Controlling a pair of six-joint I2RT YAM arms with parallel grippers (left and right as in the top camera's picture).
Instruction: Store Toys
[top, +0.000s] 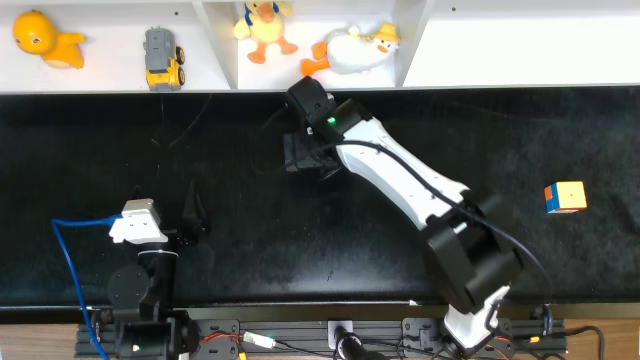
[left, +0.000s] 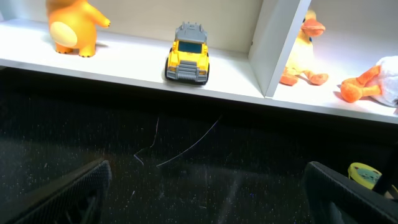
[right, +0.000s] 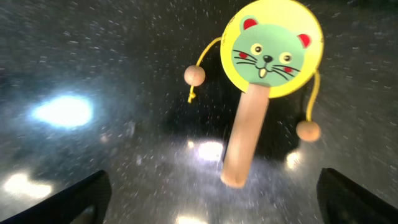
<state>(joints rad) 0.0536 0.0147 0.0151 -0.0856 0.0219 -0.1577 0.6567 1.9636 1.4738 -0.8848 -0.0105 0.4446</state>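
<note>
Right gripper (right: 211, 204) hangs released, its dark fingers spread wide at the lower corners of its wrist view, over the rattle drum (right: 255, 87); the toy lies flat on the black surface (right: 93, 56), in the upper middle of the top view just short of the shelf (top: 500, 60). To my judgement the step is the pick-up; come straight down and close across the handle (right: 244, 140) near its middle, not on the disc, turning the wrist so the fingers straddle the slightly slanted stick crosswise. The handle looks like smooth round wood, so it may roll or slip under a shallow pinch; two wooden beads (right: 194, 75) on thin yellow cords will likely swing once lifted. The disc is flat, yellow-rimmed, with a green cat face; the surface is speckled and glossy under the lights. Left gripper (left: 205, 199) is held released, well above the table at the top view's left. Farther off, the white shelf holds a hard yellow toy truck (left: 188, 55) and soft plush ducks (top: 265, 28).
</note>
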